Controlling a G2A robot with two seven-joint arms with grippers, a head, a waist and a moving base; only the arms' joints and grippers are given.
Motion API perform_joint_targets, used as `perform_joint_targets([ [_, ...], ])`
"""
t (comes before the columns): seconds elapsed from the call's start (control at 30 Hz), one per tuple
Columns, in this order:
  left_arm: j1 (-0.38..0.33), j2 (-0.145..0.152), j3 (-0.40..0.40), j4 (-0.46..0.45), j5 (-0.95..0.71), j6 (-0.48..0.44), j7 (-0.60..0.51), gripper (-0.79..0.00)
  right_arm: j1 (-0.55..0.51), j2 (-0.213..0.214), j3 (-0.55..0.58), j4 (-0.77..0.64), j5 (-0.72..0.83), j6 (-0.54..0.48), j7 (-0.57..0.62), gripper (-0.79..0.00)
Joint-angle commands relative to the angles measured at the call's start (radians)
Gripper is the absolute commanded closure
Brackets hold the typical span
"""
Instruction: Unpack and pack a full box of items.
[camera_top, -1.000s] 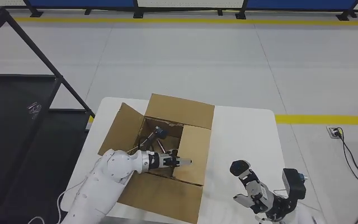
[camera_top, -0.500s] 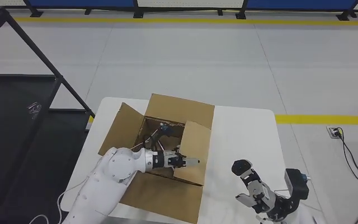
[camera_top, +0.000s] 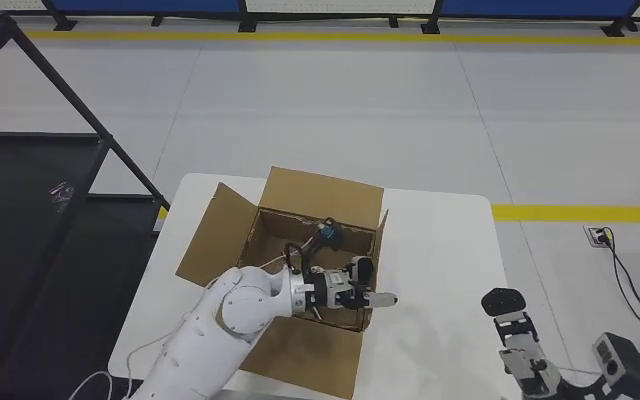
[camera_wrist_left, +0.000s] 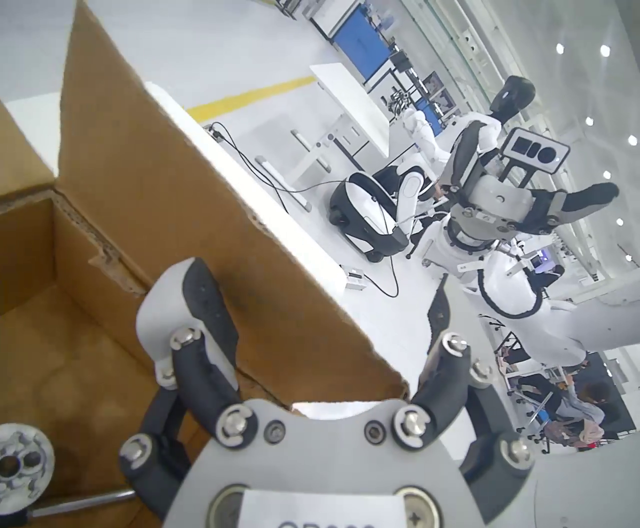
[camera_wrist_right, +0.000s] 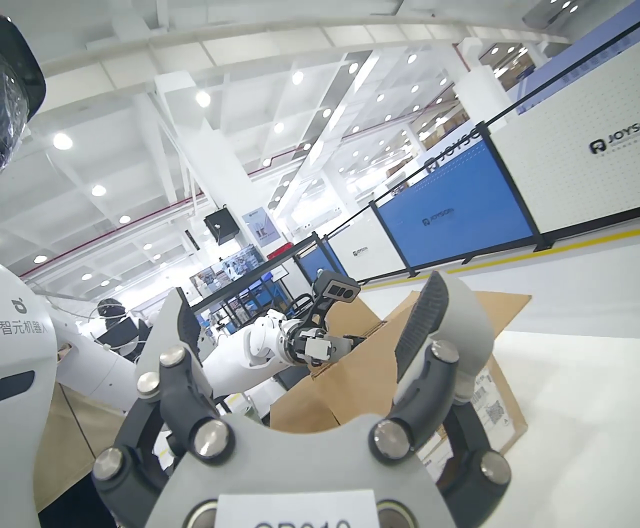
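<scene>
Straddles the side flap (camera_wrist_left: 150, 150) of the cardboard box (camera_top: 320, 195) with left tool (camera_wrist_left: 317, 300) spread wide, likely to fold it outward (right tool (camera_wrist_right: 310, 300) wide too).

The box (camera_top: 322, 197) is plain brown cardboard on a white surface (camera_top: 440, 270). The left end effector (camera_top: 374, 284) is black, white and grey. Yellow lines (camera_top: 300, 37) cross the pale grey floor (camera_top: 420, 110).

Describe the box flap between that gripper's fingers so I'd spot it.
On the white table sits an open cardboard box. Its right flap stands between the open fingers of the left gripper. It alone stands upright; the other three flaps splay outward.
</scene>
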Motion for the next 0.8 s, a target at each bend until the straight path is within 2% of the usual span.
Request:
perform_joint_targets([
  [0.0,-0.023,-0.014,0.038,0.025,0.011,0.012,0.022,-0.785,-0.022,0.005,0.004,0.002,-0.031,0.000,-0.059,-0.785],
  [0.13,-0.076,-0.048,0.117,0.089,0.039,0.043,0.053,-0.785,-0.061,0.018,0.000,0.015,-0.086,0.000,-0.163,-0.785],
  [0.37,-0.159,-0.108,0.216,0.232,0.012,0.090,0.045,-0.785,-0.064,0.019,-0.001,0.017,-0.088,0.000,-0.169,-0.785],
  [0.6,-0.206,-0.146,0.256,0.312,-0.006,0.121,0.005,-0.785,-0.064,0.019,-0.001,0.017,-0.088,0.000,-0.169,-0.785],
  [0.77,-0.219,-0.159,0.252,0.325,-0.007,0.108,0.008,-0.785,-0.058,0.019,-0.007,0.009,-0.084,0.007,-0.164,-0.785],
])
